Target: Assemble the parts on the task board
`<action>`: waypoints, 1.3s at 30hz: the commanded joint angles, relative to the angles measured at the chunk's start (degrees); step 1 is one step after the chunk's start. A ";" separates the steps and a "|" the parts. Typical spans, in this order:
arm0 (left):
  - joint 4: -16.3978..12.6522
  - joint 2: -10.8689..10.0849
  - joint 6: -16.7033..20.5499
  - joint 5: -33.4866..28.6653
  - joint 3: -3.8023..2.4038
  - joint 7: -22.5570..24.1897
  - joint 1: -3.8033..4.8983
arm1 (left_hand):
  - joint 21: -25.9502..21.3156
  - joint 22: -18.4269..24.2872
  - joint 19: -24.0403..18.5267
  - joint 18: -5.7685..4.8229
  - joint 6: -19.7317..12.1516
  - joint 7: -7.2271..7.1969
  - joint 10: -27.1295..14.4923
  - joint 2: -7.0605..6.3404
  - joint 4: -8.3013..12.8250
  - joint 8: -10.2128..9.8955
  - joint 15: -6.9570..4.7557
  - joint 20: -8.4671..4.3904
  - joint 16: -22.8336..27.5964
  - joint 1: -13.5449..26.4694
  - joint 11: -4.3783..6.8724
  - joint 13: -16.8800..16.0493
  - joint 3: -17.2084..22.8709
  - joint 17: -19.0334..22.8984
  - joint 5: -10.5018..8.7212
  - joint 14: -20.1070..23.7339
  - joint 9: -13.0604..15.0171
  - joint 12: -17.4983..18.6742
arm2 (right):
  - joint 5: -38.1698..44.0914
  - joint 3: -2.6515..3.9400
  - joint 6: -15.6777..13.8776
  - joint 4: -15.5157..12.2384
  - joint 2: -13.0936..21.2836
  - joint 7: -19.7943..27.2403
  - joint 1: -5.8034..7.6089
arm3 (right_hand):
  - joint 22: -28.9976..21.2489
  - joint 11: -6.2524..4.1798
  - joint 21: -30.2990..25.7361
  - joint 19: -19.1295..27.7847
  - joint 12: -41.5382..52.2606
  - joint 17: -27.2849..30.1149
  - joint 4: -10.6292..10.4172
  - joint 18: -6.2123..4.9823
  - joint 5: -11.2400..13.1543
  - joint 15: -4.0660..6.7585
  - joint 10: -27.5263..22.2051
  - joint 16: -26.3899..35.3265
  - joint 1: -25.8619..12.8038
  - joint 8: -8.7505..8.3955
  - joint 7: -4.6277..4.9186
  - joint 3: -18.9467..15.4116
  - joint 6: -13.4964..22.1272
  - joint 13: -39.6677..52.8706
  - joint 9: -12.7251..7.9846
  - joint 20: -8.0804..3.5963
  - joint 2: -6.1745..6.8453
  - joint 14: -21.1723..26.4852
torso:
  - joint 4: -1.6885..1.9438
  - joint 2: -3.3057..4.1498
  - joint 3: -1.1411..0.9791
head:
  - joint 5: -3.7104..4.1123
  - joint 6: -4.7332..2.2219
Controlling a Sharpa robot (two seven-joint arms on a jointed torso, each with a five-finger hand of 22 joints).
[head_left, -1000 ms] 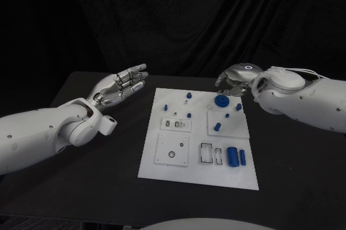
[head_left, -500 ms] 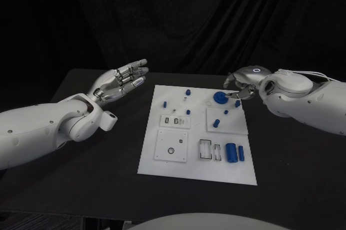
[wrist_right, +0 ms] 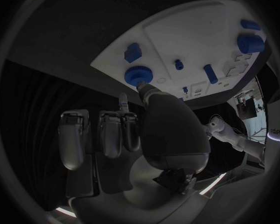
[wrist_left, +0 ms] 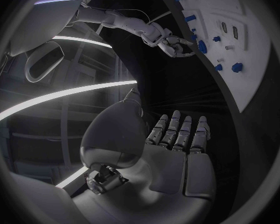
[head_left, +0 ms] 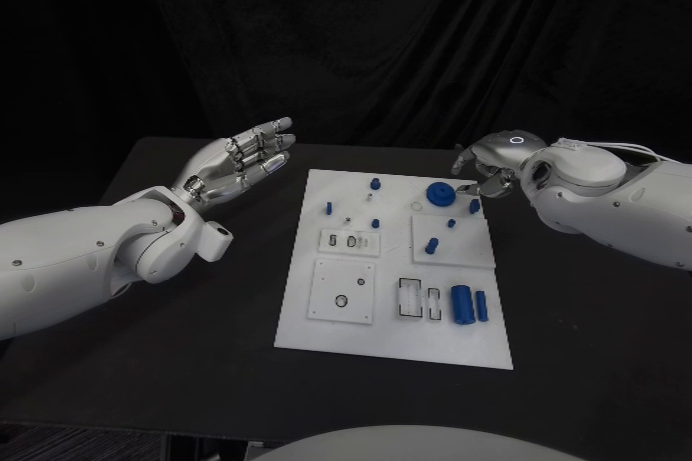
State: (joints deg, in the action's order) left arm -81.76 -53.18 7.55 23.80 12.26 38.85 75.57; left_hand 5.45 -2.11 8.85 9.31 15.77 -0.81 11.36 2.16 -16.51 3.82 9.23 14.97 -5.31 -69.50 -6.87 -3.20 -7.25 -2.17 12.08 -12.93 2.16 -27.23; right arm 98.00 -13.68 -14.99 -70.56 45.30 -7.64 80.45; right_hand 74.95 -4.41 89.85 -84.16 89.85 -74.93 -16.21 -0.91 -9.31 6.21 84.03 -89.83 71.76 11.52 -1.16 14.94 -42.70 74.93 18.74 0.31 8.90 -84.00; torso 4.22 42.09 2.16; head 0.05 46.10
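The white task board (head_left: pixel 346 326) lies mid-table with blue parts on it. A round blue gear (head_left: pixel 440 192) sits at its far right corner, small pegs (head_left: pixel 376 223) stand around it, and two blue cylinders (head_left: pixel 463 304) lie near the front. My right hand (head_left: pixel 483 169) hovers just right of the gear with its fingers curled in and nothing in them. In the right wrist view its thumb tip (wrist_right: pixel 146 90) lies at the rim of the gear (wrist_right: pixel 139 76); I cannot tell whether it touches. My left hand (head_left: pixel 238 166) is off the board's left side, palm sideways, fingers straight and apart, holding nothing.
Bare black table (head_left: pixel 202 321) surrounds the board on all sides. The left wrist view shows the left hand (wrist_left: pixel 171 149) flat, with the board (wrist_left: pixel 252 69) and the right hand (wrist_left: pixel 171 42) beyond it.
The head view has shifted slightly. My right hand has moved from over the gear to just beside it on the right. The left hand has hardly moved.
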 commanded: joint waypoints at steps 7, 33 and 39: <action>0.18 0.21 -1.04 0.34 -0.04 2.56 -0.10 | 0.39 -0.07 0.09 0.81 -0.23 0.17 -0.36 0.63 -0.07 -0.20 0.17 0.26 0.15 0.10 0.10 0.07 -0.45 -0.05 0.42 -0.11 -0.02 0.14 | 0.88 0.03 -1.40 0.70 -1.21 0.61 -0.36 | 15.05 -0.20 0.15 -5.84 0.15 -15.07 0.09 0.91 -0.04 0.39 5.97 -0.17 0.60 -0.33 0.18 0.49 -1.17 15.07 -0.26 -0.36 -0.12 -6.00 | -0.02 -0.01 0.02 | 0.18 0.19; 0.64 0.67 -1.52 0.34 -0.04 2.43 -0.14 | 0.40 -0.07 0.09 0.81 -0.24 0.17 -0.39 0.68 -0.07 -0.21 0.19 0.28 0.16 0.06 0.10 0.07 -0.50 -0.05 0.47 -0.10 -0.02 0.20 | 0.87 0.05 1.58 3.77 -4.23 0.76 -1.87 | 15.05 0.11 0.15 -5.84 0.15 -15.07 -0.07 0.91 0.03 0.24 5.97 -0.17 0.31 -0.97 0.79 0.32 -1.32 15.07 -0.77 -0.27 0.00 -6.00 | 0.00 0.03 0.02 | 0.10 0.54; 0.68 0.69 -1.62 0.34 -0.04 2.40 -0.14 | 0.41 -0.07 0.10 0.81 -0.30 0.17 -0.40 0.72 -0.06 -0.23 0.21 0.30 0.16 0.02 0.09 0.08 -0.56 -0.04 0.52 -0.11 -0.03 0.22 | 0.87 0.05 1.98 4.26 -4.70 0.85 -2.25 | 15.05 0.24 0.15 -5.84 0.15 -15.07 -0.18 0.91 0.02 0.15 5.97 -0.17 0.11 -1.00 0.94 0.21 -1.76 15.07 -0.87 -0.20 0.02 -6.00 | -0.04 0.01 0.03 | -0.02 0.65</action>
State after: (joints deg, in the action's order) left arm -81.07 -52.57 6.78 23.81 12.26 38.85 75.53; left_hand 5.67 -2.09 8.84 9.31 15.78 -0.81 11.36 2.15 -16.52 3.82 9.22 14.96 -5.31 -69.50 -6.87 -3.20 -7.56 -2.17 12.29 -12.92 2.16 -27.23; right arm 98.39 -13.63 -13.90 -66.46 40.64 -6.50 78.44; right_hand 74.92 -4.41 89.85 -84.16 89.85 -74.92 -16.04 -0.91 -9.30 6.20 84.03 -89.83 71.76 10.74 -0.30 15.10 -44.13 74.91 17.93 0.32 8.89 -83.99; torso 4.21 42.12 2.18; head 0.09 46.70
